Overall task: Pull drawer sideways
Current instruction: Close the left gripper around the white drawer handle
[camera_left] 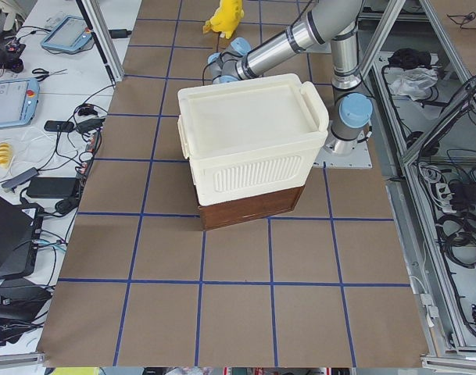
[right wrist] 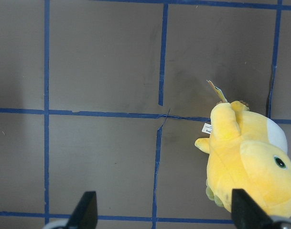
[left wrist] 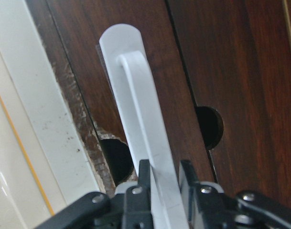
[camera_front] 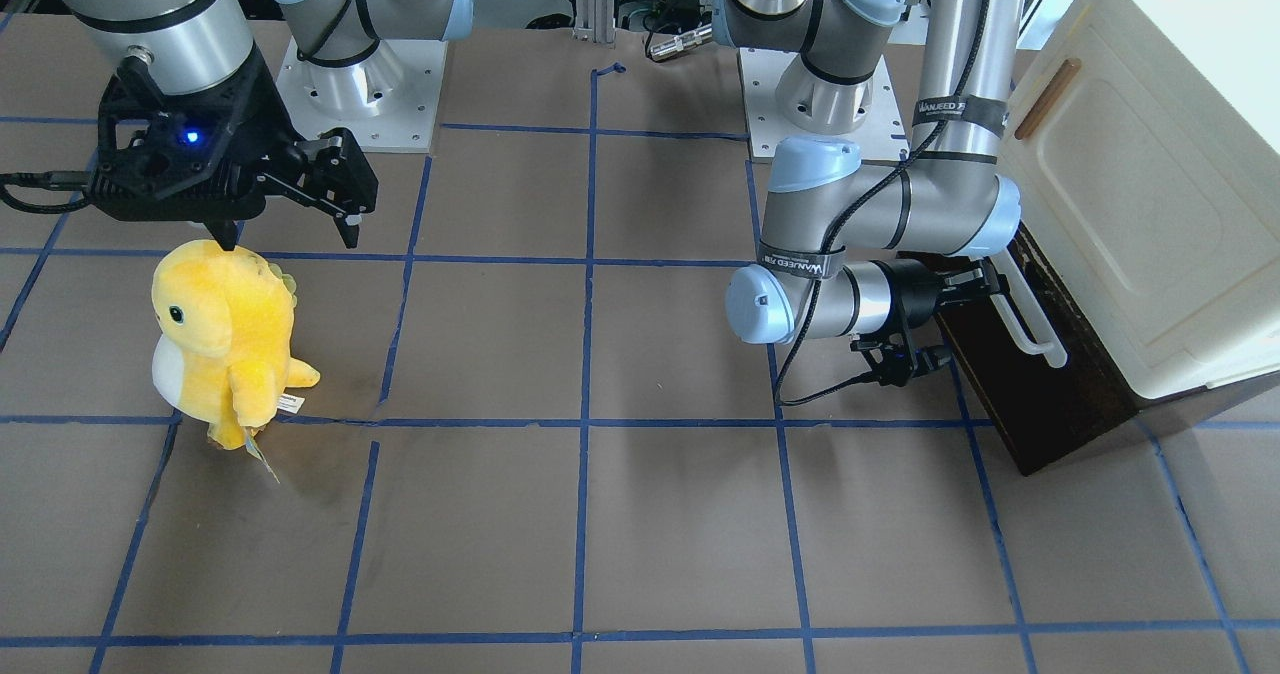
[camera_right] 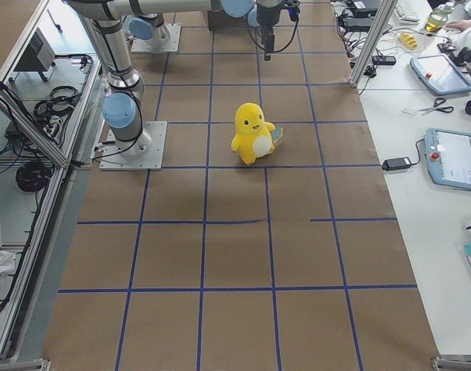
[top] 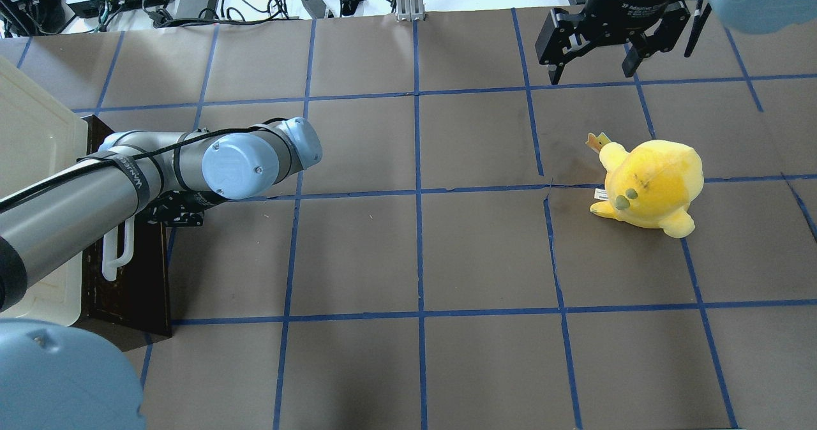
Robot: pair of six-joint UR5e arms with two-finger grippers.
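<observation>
White handle [left wrist: 140, 119] is between the closing fingers of the left gripper [left wrist: 164, 169], set for a sideways pull on the drawer [camera_front: 1050, 404], which looks closed under the cabinet [camera_front: 1150, 204]. The right gripper [top: 592, 73] hangs wide open and empty.

light: bright, even | shadows: soft, faint | focus: sharp; left wrist view slightly blurred

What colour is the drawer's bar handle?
The handle is white, against the dark brown drawer front; clearest in the left wrist view.

brown table top [top: 479, 245] with blue tape grid [top: 419, 191], white side benches [camera_right: 428, 232]
</observation>
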